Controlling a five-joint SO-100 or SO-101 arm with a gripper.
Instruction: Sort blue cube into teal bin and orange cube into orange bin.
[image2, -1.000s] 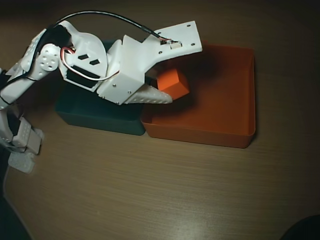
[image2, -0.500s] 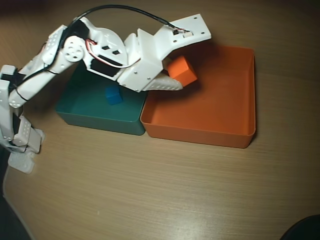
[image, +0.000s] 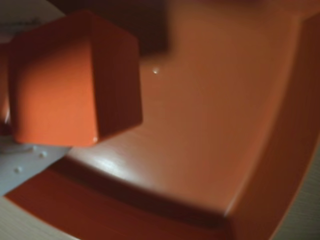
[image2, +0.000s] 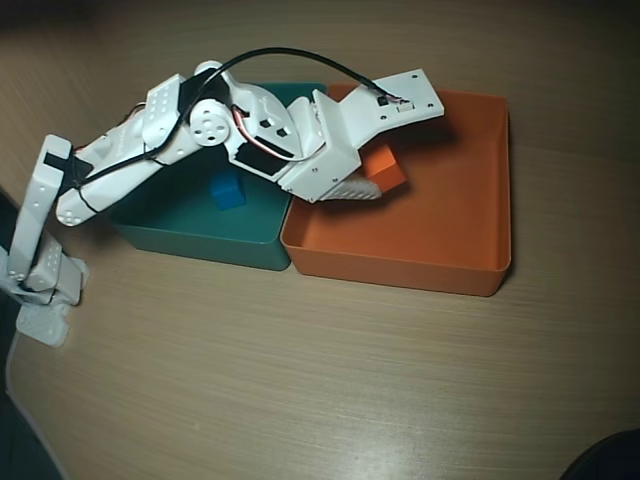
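My gripper (image2: 386, 162) is shut on the orange cube (image2: 384, 172) and hangs over the left part of the orange bin (image2: 400, 266). In the wrist view the orange cube (image: 70, 80) fills the upper left, held just above the floor of the orange bin (image: 210, 125), with a white finger (image: 22, 167) showing below it. The blue cube (image2: 228, 190) lies inside the teal bin (image2: 200, 238), left of the gripper and partly under the arm.
The two bins stand side by side, touching, on a wooden table (image2: 300, 380). The arm's base (image2: 45, 280) is at the left edge. A dark object (image2: 605, 460) sits at the lower right corner.
The arm has stretched out to the right, carrying the orange cube lower and further over the orange bin. The blue cube in the teal bin has come into view.
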